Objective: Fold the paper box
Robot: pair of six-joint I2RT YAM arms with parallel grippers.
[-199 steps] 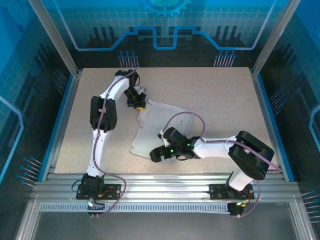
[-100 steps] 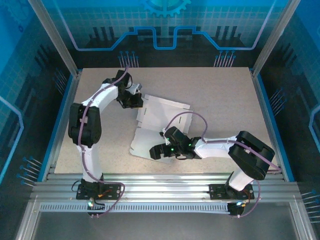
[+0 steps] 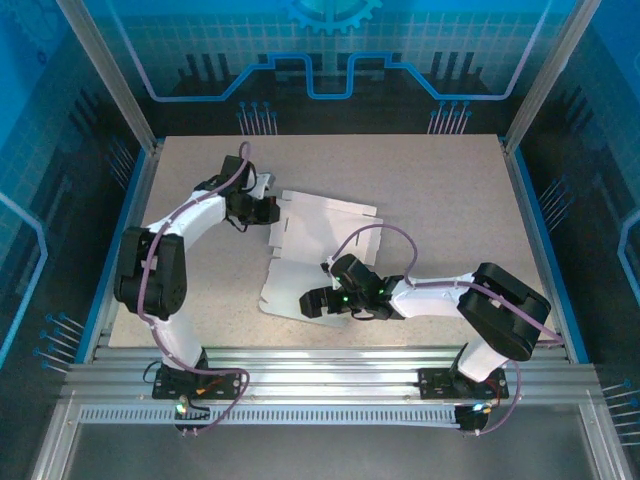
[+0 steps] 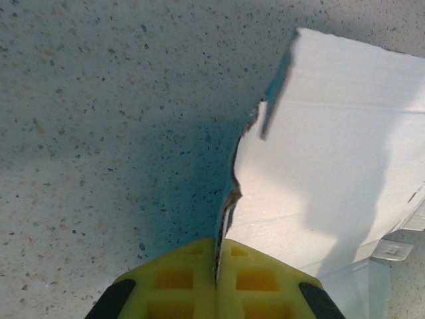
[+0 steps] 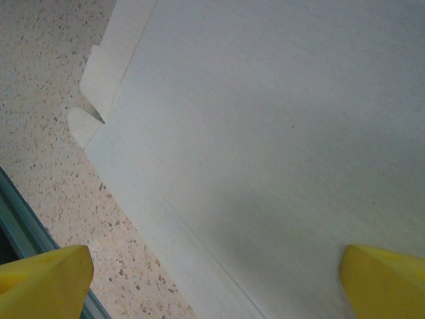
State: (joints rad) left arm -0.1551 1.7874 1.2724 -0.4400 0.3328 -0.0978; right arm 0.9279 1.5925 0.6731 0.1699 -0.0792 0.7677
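The paper box [image 3: 325, 240] is a flat die-cut sheet lying white side up in the middle of the table. My left gripper [image 3: 268, 211] is at the sheet's far left edge. In the left wrist view the yellow fingers [image 4: 265, 279] are shut on the thin edge of the paper box [image 4: 332, 166], and a sliver of its blue underside shows where the flap lifts. My right gripper [image 3: 313, 303] hovers low over the sheet's near end. In the right wrist view its fingertips [image 5: 43, 279] stand wide open above the paper box [image 5: 265, 133], gripping nothing.
The speckled tabletop [image 3: 430, 190] surrounds the sheet. A metal rail [image 3: 330, 355] runs along the near edge, close to my right gripper, and shows at the lower left as the rail [image 5: 20, 232] in the right wrist view. Blue-framed walls close in the sides and back.
My left arm's elbow has swung out to the left and its gripper has shifted slightly left and nearer, still pinching the sheet's edge. The right arm has stayed still.
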